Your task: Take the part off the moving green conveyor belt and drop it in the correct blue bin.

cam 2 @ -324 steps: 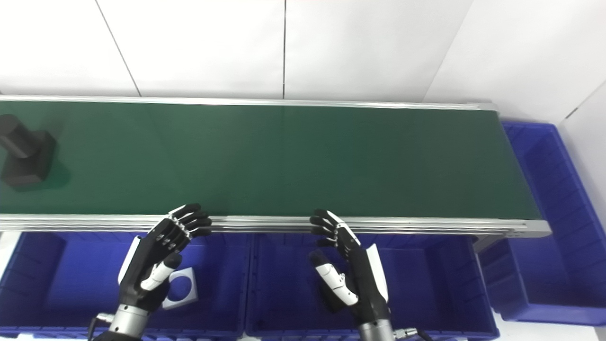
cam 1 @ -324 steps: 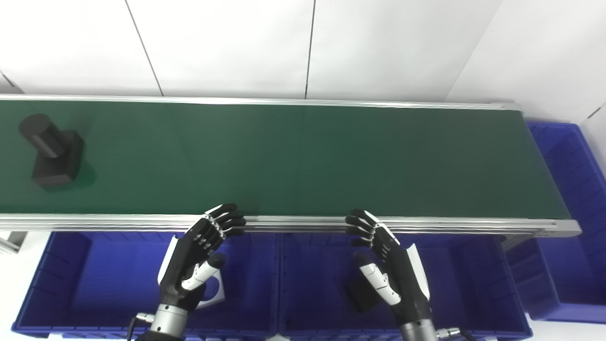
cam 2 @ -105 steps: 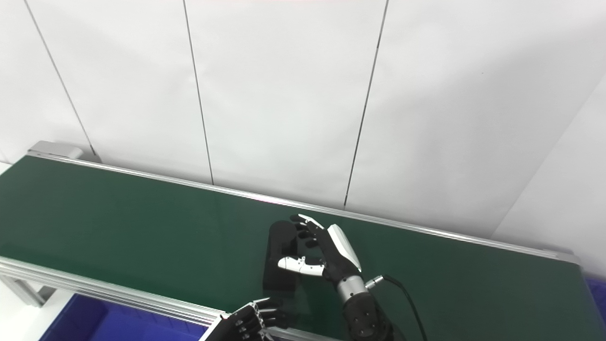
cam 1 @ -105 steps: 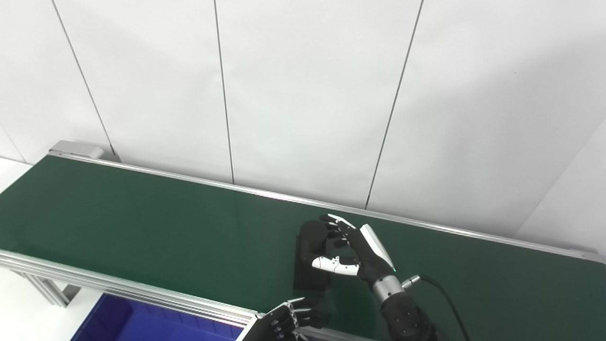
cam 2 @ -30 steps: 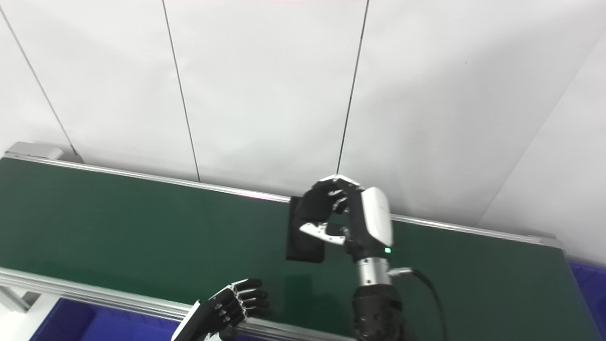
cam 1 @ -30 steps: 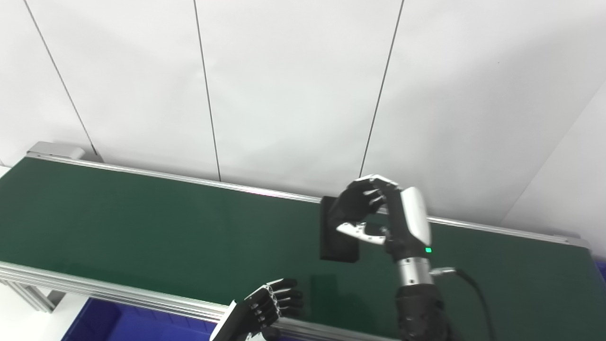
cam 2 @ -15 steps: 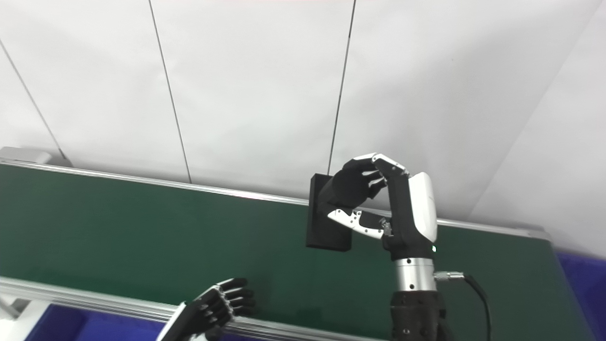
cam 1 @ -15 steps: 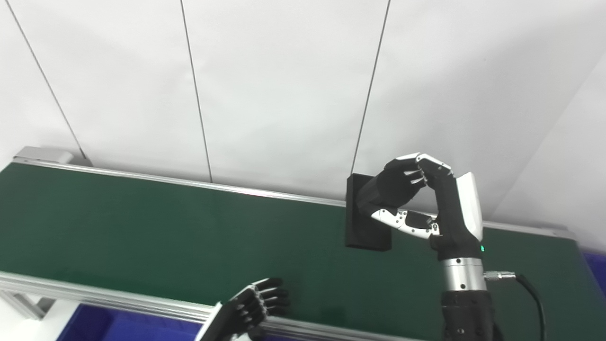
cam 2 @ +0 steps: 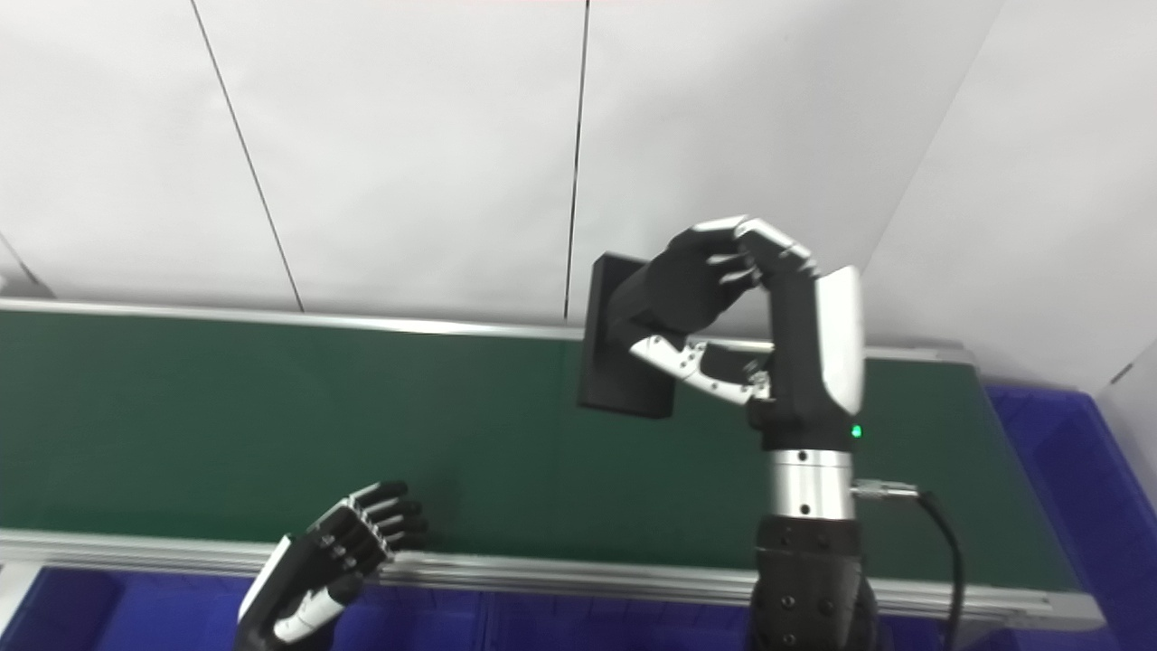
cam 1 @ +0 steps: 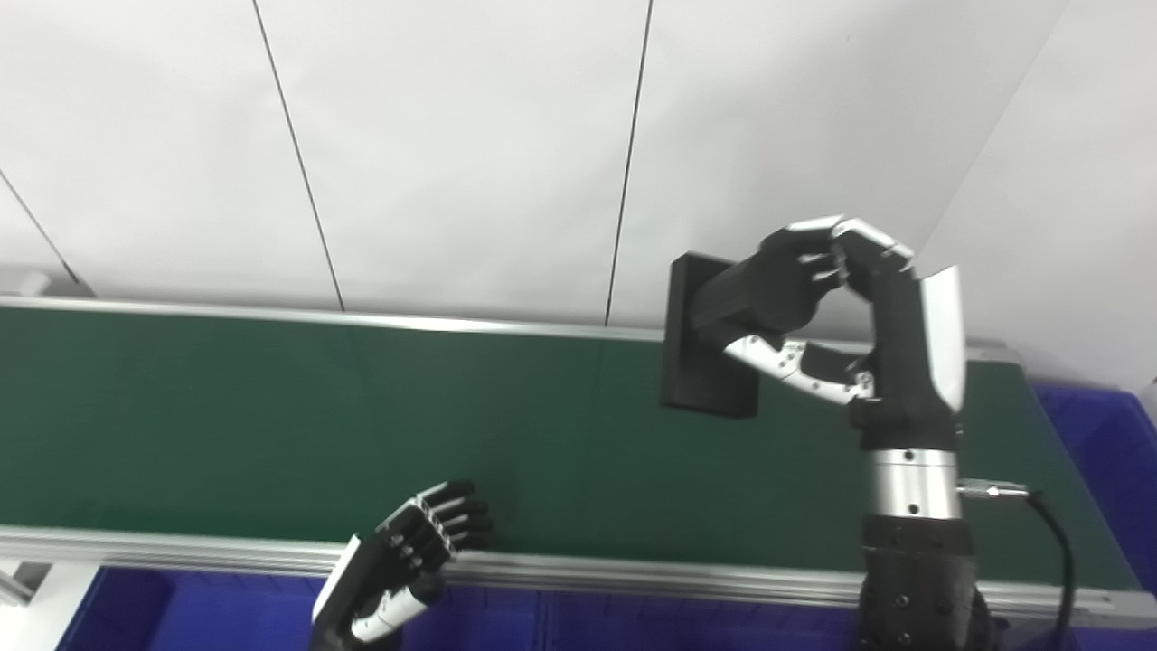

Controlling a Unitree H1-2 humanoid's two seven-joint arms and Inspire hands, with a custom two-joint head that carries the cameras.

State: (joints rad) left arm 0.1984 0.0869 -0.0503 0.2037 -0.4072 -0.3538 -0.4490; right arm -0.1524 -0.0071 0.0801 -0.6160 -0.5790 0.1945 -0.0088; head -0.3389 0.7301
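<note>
My right hand [cam 1: 845, 312] is raised well above the green conveyor belt [cam 1: 271, 425] and is shut on the black part [cam 1: 705, 353], a square block with a round stub. The fingers wrap the stub, and the block's flat face points left. In the right eye view the same part [cam 2: 624, 348] hangs over the middle of the visible belt in that right hand [cam 2: 768, 307]. My left hand [cam 1: 407, 565] rests at the belt's near rail with fingers loosely spread and nothing in it.
Blue bins show in strips: one past the belt's right end [cam 1: 1103, 470] and others below the near rail [cam 1: 226, 615]. An aluminium rail [cam 1: 633, 574] edges the belt's near side. A white panelled wall stands behind. A black cable [cam 1: 1058, 533] trails from my right wrist.
My right hand has lifted the black part higher off the belt and carried it right. The camera has panned right and down, bringing more of the bins into view. The left hand stays by the rail.
</note>
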